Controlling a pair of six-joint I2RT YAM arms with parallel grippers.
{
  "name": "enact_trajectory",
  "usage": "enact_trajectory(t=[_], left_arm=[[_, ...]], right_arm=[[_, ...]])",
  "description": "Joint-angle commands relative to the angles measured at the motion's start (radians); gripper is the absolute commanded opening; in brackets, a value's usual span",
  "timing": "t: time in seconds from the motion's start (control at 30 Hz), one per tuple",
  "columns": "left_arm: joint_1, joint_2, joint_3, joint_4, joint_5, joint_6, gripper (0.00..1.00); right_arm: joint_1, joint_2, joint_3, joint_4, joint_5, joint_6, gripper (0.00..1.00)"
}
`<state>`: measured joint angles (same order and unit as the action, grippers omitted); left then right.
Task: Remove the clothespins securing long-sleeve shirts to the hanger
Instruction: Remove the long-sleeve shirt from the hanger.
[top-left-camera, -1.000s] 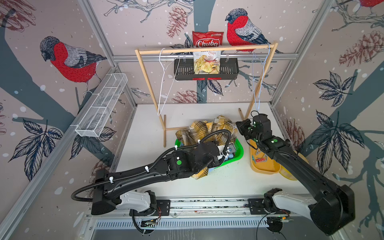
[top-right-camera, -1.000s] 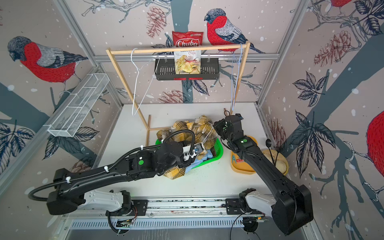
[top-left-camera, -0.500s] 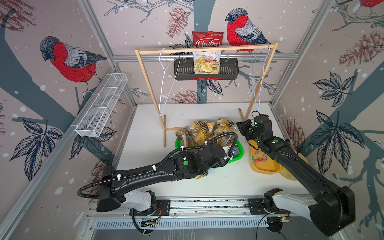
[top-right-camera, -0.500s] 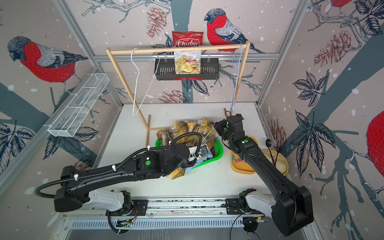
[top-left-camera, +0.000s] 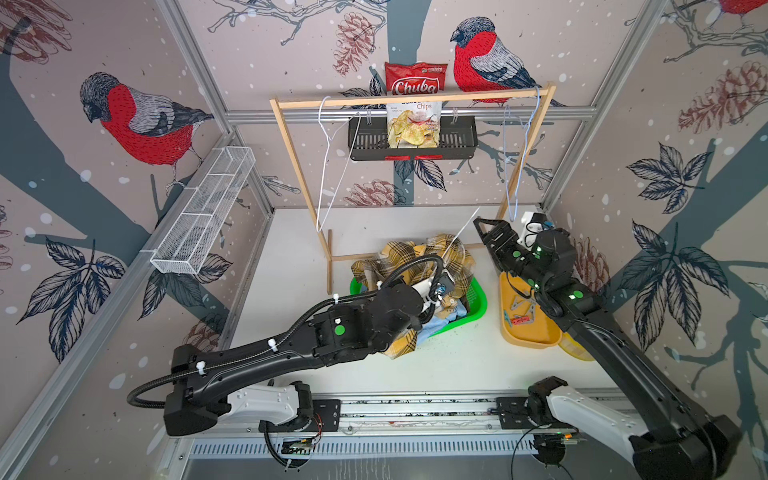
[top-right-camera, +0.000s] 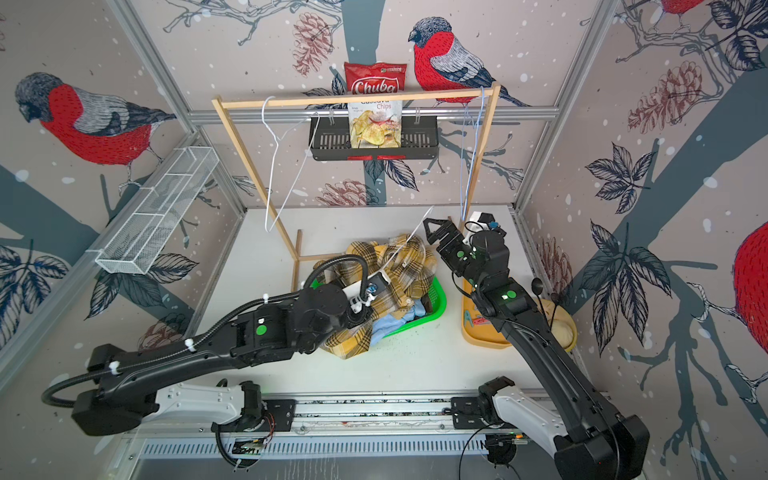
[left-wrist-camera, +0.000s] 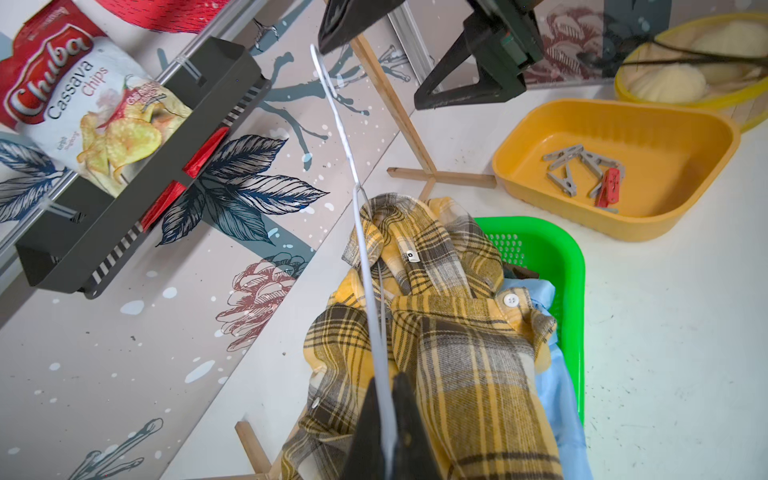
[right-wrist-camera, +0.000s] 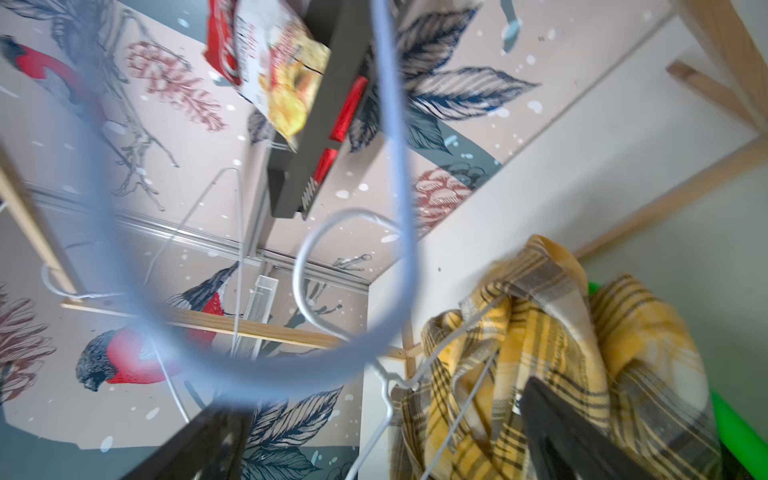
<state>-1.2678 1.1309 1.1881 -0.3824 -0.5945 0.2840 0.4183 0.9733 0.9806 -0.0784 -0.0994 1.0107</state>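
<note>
Hanger (left-wrist-camera: 365, 257) aslant, hook (left-wrist-camera: 328, 83) seemingly toward right pincer (left-wrist-camera: 368, 75)

Robot lab test cell, not a real home. Boxed in by an aluminium profile frame (top-left-camera: 253, 116), walls papered with a bird-and-pinecone print (top-left-camera: 141, 124). Two robot arms, left arm (top-left-camera: 257, 365) and right arm (top-left-camera: 623, 361), mounted on a base rail (top-left-camera: 415, 411) at the front edge of a white tabletop (top-left-camera: 449, 365), cables exposed. Staged props: small wooden rack (top-left-camera: 478, 97), chips bag (top-left-camera: 413, 83) in a black basket (top-left-camera: 457, 141), wire basket (top-left-camera: 203, 208) on the side wall, green tub (top-left-camera: 478, 299), orange tub (top-left-camera: 528, 336).
</note>
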Motion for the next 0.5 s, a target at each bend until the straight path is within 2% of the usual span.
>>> enact_trajectory(t=[0.0,0.27,0.47], left_arm=[[0.004,-0.083,-0.023,0.017,0.046,-0.070,0.00],[0.003,-0.288,-0.007,-0.052,0.089,-0.142,0.00],[0.004,-0.373,0.053,-0.034,-0.047,-0.170,0.00]], right_arm=[[-0.002,-0.032,0.021,-0.031,0.076,-0.069,1.00],[-0.016,-0.036,0.039,-0.060,0.099,-0.076,1.00],[-0.029,-0.024,0.008,-0.058,0.099,-0.053,1.00]])
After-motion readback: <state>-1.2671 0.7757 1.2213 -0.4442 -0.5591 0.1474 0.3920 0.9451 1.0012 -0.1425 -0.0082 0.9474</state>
